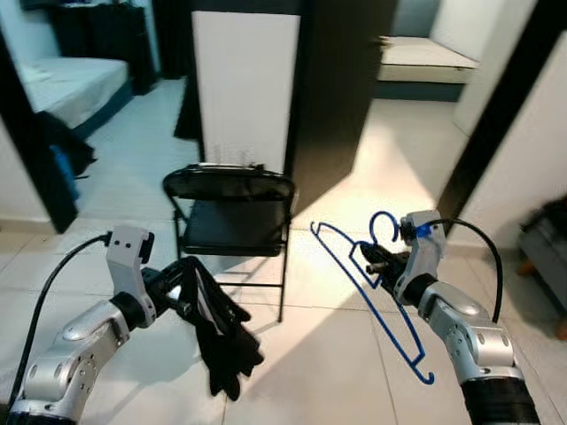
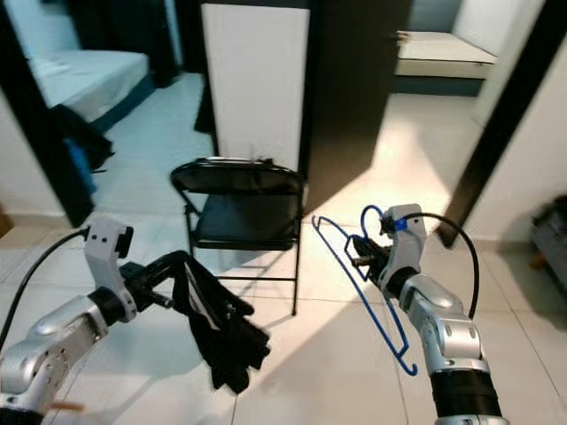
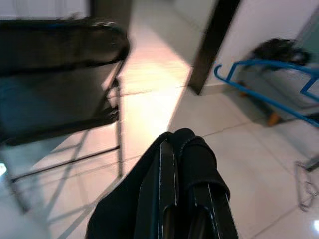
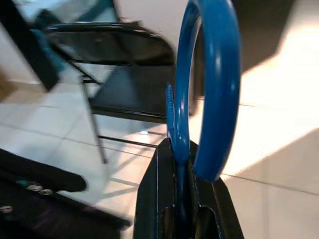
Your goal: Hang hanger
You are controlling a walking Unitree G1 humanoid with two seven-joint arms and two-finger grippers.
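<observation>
A blue plastic hanger [image 1: 370,288] is held up in front of me on the right, its hook [image 4: 212,89] pointing up and its bar slanting down toward me. My right gripper [image 1: 376,257] is shut on the hanger just under the hook. On the left, my left gripper [image 1: 182,282] is shut on a black garment [image 1: 221,332] that droops from its fingers [image 3: 194,199] toward the floor. The two grippers are apart, the garment hanging to the left of the hanger.
A black folding chair [image 1: 232,217] stands straight ahead on the pale tiled floor, in front of a white panel [image 1: 245,88] and a dark door [image 1: 341,80]. Beds [image 1: 71,84] lie in rooms at back left and back right. A dark doorframe [image 1: 496,115] runs down on the right.
</observation>
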